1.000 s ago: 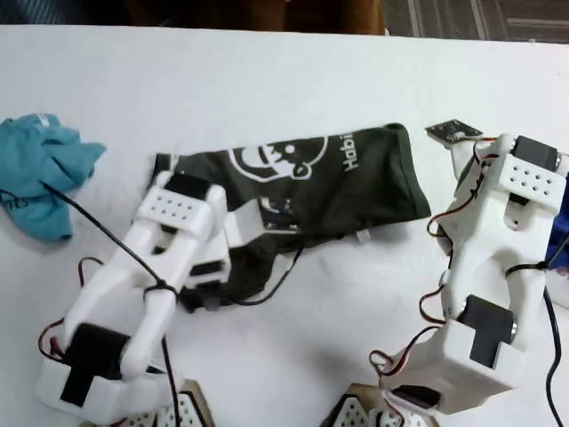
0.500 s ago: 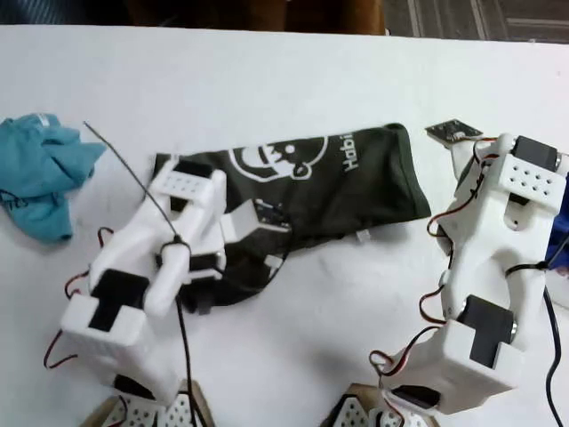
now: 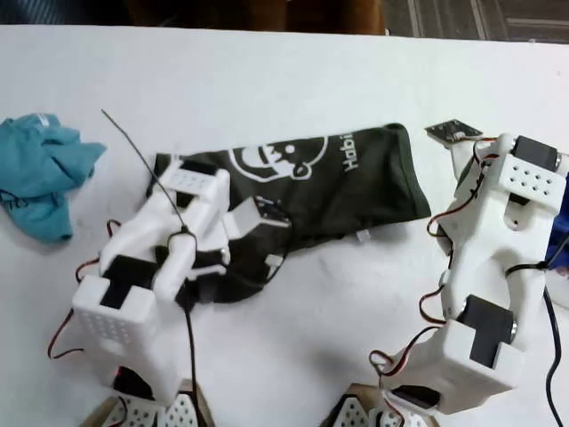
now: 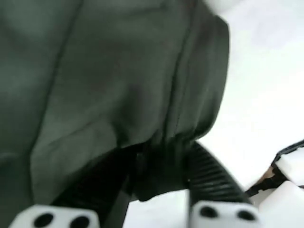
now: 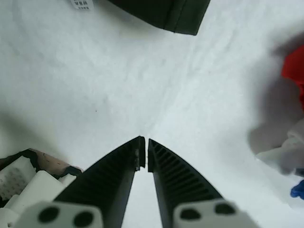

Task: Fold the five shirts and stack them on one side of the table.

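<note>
A dark green shirt (image 3: 338, 178) with a white print lies spread across the middle of the white table. My left arm (image 3: 169, 240) bends over its near left part. In the left wrist view my left gripper (image 4: 161, 185) is shut on a bunched fold of the dark shirt (image 4: 118, 85). A crumpled blue shirt (image 3: 40, 173) lies at the far left. My right arm (image 3: 498, 240) stands to the right of the dark shirt. My right gripper (image 5: 143, 153) is shut on nothing, just above bare table, a short way from a corner of the dark shirt (image 5: 166, 12).
A small black board (image 3: 453, 132) is mounted on the right arm's wrist. Red and white cloth (image 5: 292, 71) shows close to the right gripper, and something blue (image 3: 560, 227) sits at the table's right edge. Bare tabletop (image 3: 267, 80) stretches behind the dark shirt.
My left arm has moved forward, away from its base, carrying the near left part of the dark shirt with it, which now bunches up. The right arm has stayed still.
</note>
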You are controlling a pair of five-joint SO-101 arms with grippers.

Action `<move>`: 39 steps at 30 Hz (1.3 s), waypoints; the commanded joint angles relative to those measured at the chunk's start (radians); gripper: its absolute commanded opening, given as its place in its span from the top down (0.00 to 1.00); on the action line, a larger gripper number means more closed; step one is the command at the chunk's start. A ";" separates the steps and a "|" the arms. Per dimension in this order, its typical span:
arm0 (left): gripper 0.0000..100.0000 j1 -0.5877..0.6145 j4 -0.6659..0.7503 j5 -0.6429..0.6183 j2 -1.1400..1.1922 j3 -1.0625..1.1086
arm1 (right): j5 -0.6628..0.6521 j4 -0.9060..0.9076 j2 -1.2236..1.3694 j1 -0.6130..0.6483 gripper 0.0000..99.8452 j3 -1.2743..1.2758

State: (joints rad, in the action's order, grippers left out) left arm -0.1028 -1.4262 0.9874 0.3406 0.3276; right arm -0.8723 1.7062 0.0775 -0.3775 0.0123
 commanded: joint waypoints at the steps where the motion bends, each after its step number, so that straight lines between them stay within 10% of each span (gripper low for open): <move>1: 0.96 -0.012 0.032 -0.043 0.005 -0.025 | -0.005 -0.008 -0.048 -0.004 0.98 -0.012; 20: 0.98 0.083 -0.189 -0.311 0.006 -0.450 | -0.005 -0.008 -0.048 -0.002 0.98 -0.012; 39: 0.98 0.086 0.035 -0.575 0.120 -0.530 | -0.003 -0.004 -0.048 0.127 0.98 -0.012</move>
State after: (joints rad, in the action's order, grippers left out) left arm -0.0061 -1.4262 0.4381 0.4373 -0.1542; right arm -0.8723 1.7062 0.0775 -0.2654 0.0123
